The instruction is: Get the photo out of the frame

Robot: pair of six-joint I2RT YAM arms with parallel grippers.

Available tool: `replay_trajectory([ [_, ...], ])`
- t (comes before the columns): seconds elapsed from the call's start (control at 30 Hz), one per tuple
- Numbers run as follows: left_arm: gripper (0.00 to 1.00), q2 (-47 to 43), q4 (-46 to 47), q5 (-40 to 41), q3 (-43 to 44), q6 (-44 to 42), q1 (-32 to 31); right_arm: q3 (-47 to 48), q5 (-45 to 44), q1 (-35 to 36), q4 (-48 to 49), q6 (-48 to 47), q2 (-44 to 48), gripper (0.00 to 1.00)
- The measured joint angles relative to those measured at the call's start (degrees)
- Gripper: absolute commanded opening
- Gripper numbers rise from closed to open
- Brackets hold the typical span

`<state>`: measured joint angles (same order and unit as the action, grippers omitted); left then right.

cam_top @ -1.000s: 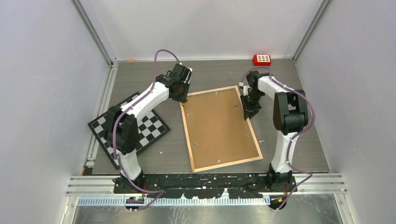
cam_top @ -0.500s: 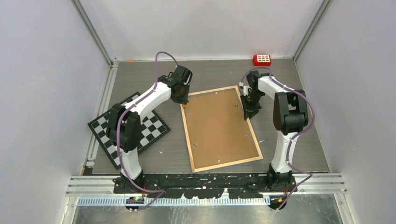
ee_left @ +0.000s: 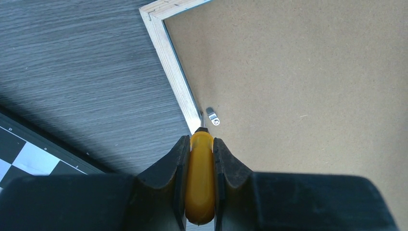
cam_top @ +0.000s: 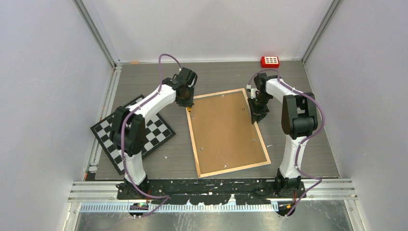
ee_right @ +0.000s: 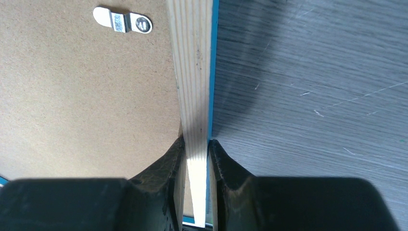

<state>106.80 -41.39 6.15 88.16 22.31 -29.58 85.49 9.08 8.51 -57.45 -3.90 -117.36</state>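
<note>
On the tabletop [cam_top: 139, 77], frame [cam_top: 226, 132] (brown back up), my left pincer [ee_left: 200, 142] clamping a yellow tool [ee_left: 199, 187] at eleven o'clock, my right pincer [ee_right: 196, 144] pinching its two o'clock edge

Bright even light, soft shadows, wrist foregrnd blurry.

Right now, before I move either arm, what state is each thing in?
Frame: face down on the table, backing board in place.
Photo: not visible from this side.
Left claw: shut on a yellow tool, tip beside a clip.
Right claw: shut on the frame's right rail.
Right-side clip: lying over the backing.
Chequered board: flat on the table.
</note>
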Motion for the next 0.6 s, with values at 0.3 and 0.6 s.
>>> replay_trajectory([
  [0.3,0.00,-0.4,1.5,-0.5,-1.0,-0.3,-0.4,-0.1,0.0,0.0,0.0,0.2,0.0,0.01],
  [0.6,0.00,-1.2,2.9,-0.1,-2.3,-1.4,-1.0,-0.1,0.0,0.0,0.0,0.2,0.0,0.00],
])
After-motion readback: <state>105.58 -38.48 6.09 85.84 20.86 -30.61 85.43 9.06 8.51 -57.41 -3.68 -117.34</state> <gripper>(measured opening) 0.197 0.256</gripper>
